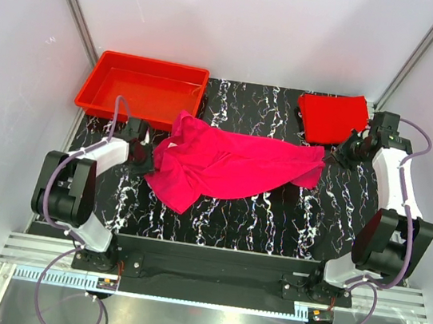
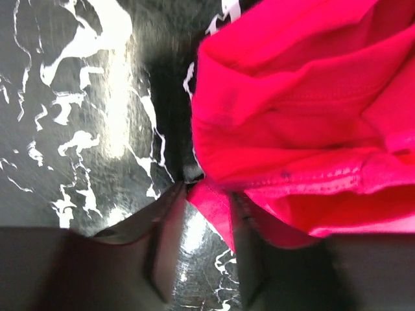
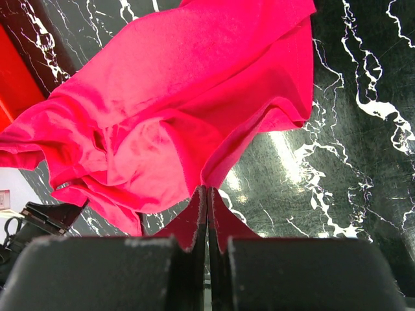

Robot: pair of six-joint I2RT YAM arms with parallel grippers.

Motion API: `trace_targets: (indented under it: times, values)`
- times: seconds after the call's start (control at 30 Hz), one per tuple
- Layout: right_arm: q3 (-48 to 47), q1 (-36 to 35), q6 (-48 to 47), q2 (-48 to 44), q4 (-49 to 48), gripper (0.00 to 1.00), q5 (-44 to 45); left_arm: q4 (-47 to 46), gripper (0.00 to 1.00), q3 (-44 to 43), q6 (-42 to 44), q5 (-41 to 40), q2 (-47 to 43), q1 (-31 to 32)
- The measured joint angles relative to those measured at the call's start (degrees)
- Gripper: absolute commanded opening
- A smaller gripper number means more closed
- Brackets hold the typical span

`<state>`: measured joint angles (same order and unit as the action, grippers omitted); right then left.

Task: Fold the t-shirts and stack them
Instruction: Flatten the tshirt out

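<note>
White walls (image 1: 244, 21) are boxing in the black, white-veined table (image 1: 273, 218), and most of its middle is being taken up by the magenta-pink t-shirt (image 1: 232, 164), which is lying rumpled and unfolded, bunched toward its left end and stretching out to a corner at the right. At the far left the rigid red tray (image 1: 154, 63) is sitting with nothing in it, close to the pink cloth's top edge. In the far right corner the red t-shirt (image 1: 331, 118) is resting as a neat, flat rectangle, so that half of the job is looking finished. What is left, by my reading, is the whole folding of the pink shirt and then laying it on the red one. Both arms are working at opposite ends of that pink cloth. The right gripper (image 3: 207, 191) is clamping its fingers tight together, and the shirt's right edge is rising to their tips, apparently pinched there. The left gripper (image 2: 207, 194) is holding its fingers apart, with a small flap of the shirt's left edge hanging in the gap, not yet gripped.
</note>
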<state>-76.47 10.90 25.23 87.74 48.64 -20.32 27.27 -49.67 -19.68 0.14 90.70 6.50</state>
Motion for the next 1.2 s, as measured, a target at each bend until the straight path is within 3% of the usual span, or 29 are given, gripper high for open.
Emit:
trace_targets:
  times: [0.1,0.27,0.37,0.5,0.73,0.9,1.03,1.2]
  values:
    - [0.0,0.0,0.0,0.0,-0.3,0.0,-0.2,0.1,0.49,0.9,-1.0,-0.3,-1.0,0.2]
    - [0.1,0.0,0.0,0.0,-0.9,0.0,-0.3,0.3,0.42,1.1,-1.7,-0.7,-1.2,0.2]
    - [0.2,0.0,0.0,0.0,-0.9,0.0,-0.3,0.4,0.29,1.0,-1.9,-1.2,-0.9,0.2]
    - [0.3,-0.2,0.1,0.0,-0.9,0.0,-0.3,0.3,0.0,0.0,-2.1,-1.0,0.2,0.2]
    - [0.2,-3.6,0.1,0.2,-0.3,0.0,1.3,2.0,0.0,-0.5,-3.0,0.5,-1.3,0.1]
    - [-0.5,-5.9,0.3,0.2,1.7,0.0,3.5,8.9,0.0,-0.8,-6.0,2.3,-17.6,0.2]
    - [-3.1,-5.9,2.3,0.1,2.6,0.0,6.2,13.7,0.0,-7.3,-8.9,1.9,-33.2,0.0]
    - [-8.0,-4.8,7.8,-0.4,0.8,0.0,6.5,12.3,0.0,-19.0,-12.7,0.5,-39.7,-1.6]
